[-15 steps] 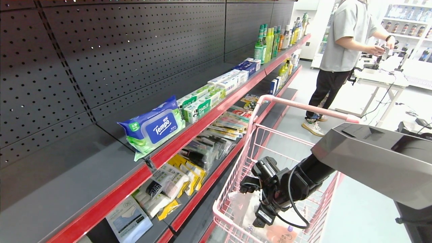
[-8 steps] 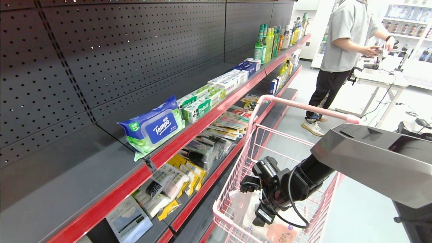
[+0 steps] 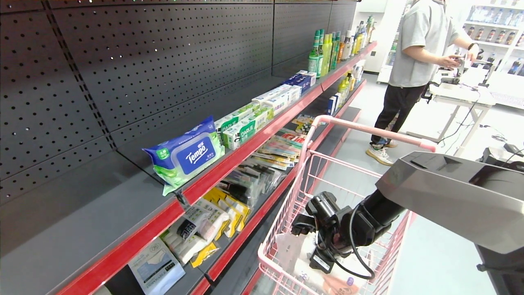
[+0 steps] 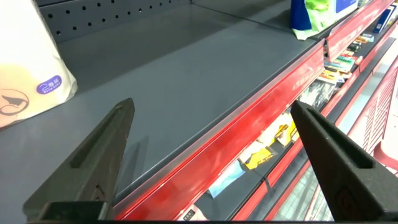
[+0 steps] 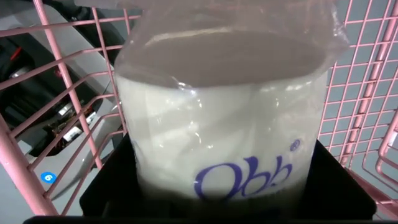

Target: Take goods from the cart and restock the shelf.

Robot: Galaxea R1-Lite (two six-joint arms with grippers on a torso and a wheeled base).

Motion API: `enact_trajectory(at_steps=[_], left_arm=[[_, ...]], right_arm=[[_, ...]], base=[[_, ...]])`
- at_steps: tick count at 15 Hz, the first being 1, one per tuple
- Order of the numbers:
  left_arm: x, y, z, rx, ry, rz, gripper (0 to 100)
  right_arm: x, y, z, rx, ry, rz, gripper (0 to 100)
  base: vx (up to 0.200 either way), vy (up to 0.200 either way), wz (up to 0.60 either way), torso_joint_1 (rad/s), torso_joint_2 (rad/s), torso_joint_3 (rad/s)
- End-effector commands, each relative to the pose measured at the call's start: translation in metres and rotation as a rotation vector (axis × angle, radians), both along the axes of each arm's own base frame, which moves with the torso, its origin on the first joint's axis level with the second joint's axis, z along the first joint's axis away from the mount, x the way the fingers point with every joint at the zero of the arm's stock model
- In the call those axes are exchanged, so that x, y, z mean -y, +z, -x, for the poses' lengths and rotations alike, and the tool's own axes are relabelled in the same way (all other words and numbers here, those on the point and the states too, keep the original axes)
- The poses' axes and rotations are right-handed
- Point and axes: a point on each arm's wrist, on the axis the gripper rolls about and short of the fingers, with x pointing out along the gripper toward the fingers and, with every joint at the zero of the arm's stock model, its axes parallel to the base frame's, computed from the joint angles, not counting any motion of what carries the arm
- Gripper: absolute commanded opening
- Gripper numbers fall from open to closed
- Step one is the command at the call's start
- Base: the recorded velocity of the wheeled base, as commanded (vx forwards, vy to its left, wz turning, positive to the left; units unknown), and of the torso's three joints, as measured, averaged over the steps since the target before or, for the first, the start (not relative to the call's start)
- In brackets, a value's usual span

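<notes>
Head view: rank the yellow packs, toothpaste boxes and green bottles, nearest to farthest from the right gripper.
1. Yellow packs, lower shelf, just left of the right gripper.
2. Toothpaste boxes, upper shelf, farther along.
3. Green bottles, upper shelf's far end.

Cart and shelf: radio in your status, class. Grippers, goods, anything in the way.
Left gripper open over shelf. Right gripper down in pink cart at tissue-roll pack, grip unclear. Wire wall to clear.

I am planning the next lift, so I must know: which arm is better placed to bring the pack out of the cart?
Right. Its jaws close around the white pack inside the pink cart; the left jaws hang open over the shelf.
</notes>
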Motion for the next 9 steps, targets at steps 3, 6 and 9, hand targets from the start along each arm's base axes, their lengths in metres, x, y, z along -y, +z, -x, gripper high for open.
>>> enact_trajectory(at_steps=[3, 6, 9], left_arm=[[0.000, 0.000, 0.000, 0.000, 0.000, 0.000, 100], [0.000, 0.000, 0.000, 0.000, 0.000, 0.000, 100], [0.000, 0.000, 0.000, 0.000, 0.000, 0.001, 100]], right_arm=[[0.003, 0.010, -0.002, 0.022, -0.019, -0.012, 0], [0.029, 0.082, -0.012, 0.156, -0.100, -0.094, 0], [0.056, 0.136, 0.002, 0.216, -0.160, -0.121, 0]], base=[[0.000, 0.000, 0.00, 0.000, 0.00, 0.000], [0.000, 0.000, 0.00, 0.000, 0.00, 0.000], [0.000, 0.000, 0.00, 0.000, 0.00, 0.000]])
